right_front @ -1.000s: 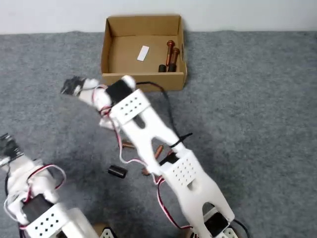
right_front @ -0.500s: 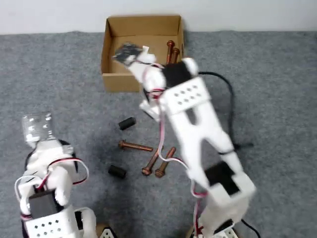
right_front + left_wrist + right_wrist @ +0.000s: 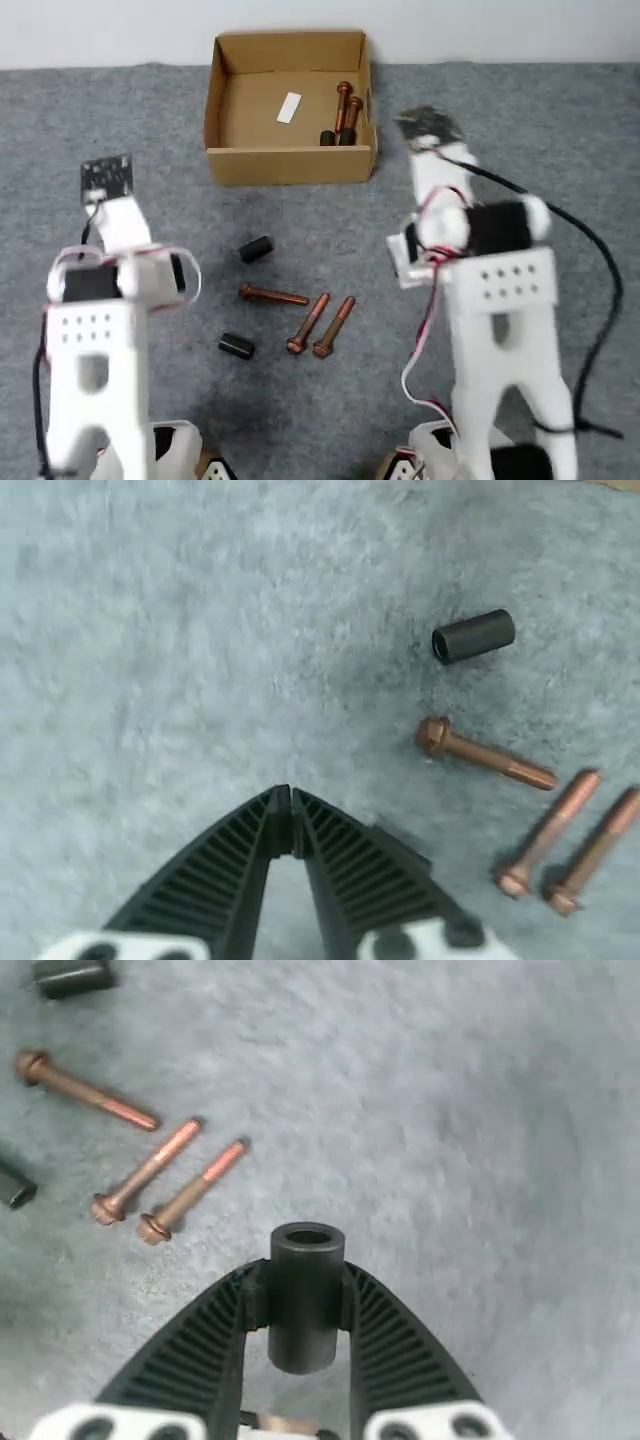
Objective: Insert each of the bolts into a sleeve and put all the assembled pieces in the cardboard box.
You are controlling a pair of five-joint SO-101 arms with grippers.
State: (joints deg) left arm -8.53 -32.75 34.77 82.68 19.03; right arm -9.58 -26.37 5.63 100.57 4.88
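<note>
My right gripper (image 3: 300, 1285) is clamped on a black cylindrical sleeve (image 3: 305, 1310), off the brown cardboard box's (image 3: 290, 165) right front corner. My left gripper (image 3: 291, 815), fingers pressed together and empty, hangs off the box's left front corner. Three copper bolts (image 3: 308, 323) and two loose black sleeves (image 3: 256, 249) lie on the grey carpet (image 3: 120, 100) in front of the box. Two assembled pieces (image 3: 343, 115) rest inside it.

White arms (image 3: 497, 330), hole-grid panels (image 3: 505, 284), red and white wires (image 3: 421, 332), black ribbed left hand (image 3: 291, 808), matching right hand (image 3: 303, 1278)
</note>
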